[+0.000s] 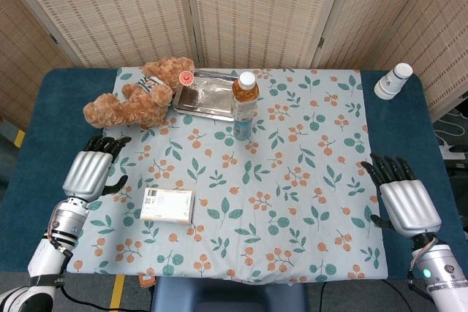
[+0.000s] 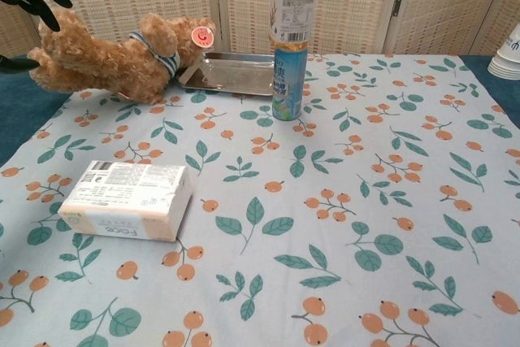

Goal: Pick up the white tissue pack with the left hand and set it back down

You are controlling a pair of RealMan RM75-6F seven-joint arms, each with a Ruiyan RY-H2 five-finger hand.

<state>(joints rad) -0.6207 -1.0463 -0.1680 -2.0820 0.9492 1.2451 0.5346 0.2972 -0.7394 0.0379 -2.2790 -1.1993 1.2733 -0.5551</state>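
Nearest us, the white tissue pack (image 2: 127, 199) lies flat on the floral cloth (image 1: 292, 202) at lower left, untouched. Across the worktop (image 1: 36, 166) we see, at upper left, a brown teddy bear (image 1: 135, 96) just beside a metal tray (image 1: 201, 96) that holds nothing we can make out. A capped bottle (image 1: 244, 104) stands upright beside the tray. Paper cups (image 1: 393, 80) sit upper right. Our left hand (image 1: 91, 169) and right hand (image 1: 406, 199) rest open, fingers spread, holding nothing.
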